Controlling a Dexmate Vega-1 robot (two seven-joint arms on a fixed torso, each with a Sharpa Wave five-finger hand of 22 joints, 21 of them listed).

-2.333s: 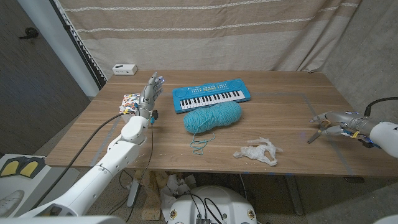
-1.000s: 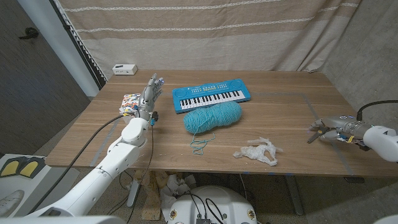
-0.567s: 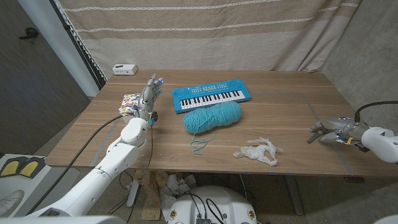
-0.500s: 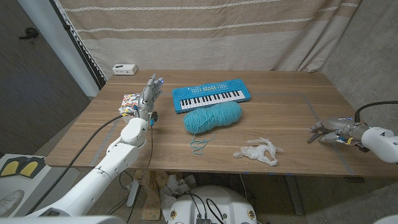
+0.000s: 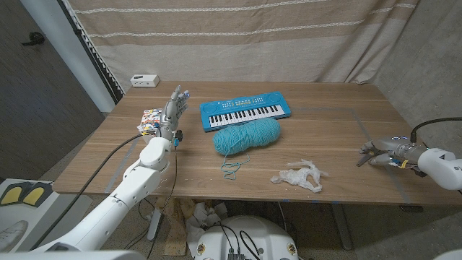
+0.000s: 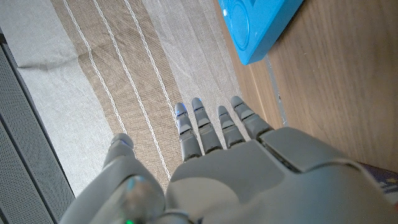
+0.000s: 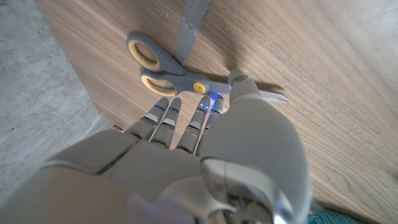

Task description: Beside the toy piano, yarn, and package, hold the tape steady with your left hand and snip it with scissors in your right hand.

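Note:
Grey-and-yellow-handled scissors (image 7: 168, 65) (image 5: 364, 158) lie flat on the wood near the table's right edge. My right hand (image 5: 388, 150) (image 7: 217, 155) reaches over them, fingers stretched out with their tips by the pivot and the thumb above the blade; I see no closed grip. A crumpled clear wad of tape (image 5: 299, 175) lies at the front middle. My left hand (image 5: 173, 108) (image 6: 249, 180) stands upright and empty, fingers spread, beside the colourful package (image 5: 151, 119). The blue toy piano (image 5: 245, 110) (image 6: 261, 25) and teal yarn (image 5: 247, 136) sit in the middle.
A grey tape strip (image 7: 193, 25) stuck to the table runs away from the scissors. A loose yarn strand (image 5: 232, 167) trails toward the front edge. A small white box (image 5: 144, 80) sits at the far left corner, and a curtain hangs behind the table.
My right hand has sunk from above the table down onto the scissors and shifted slightly. The left hand and the objects have stayed put.

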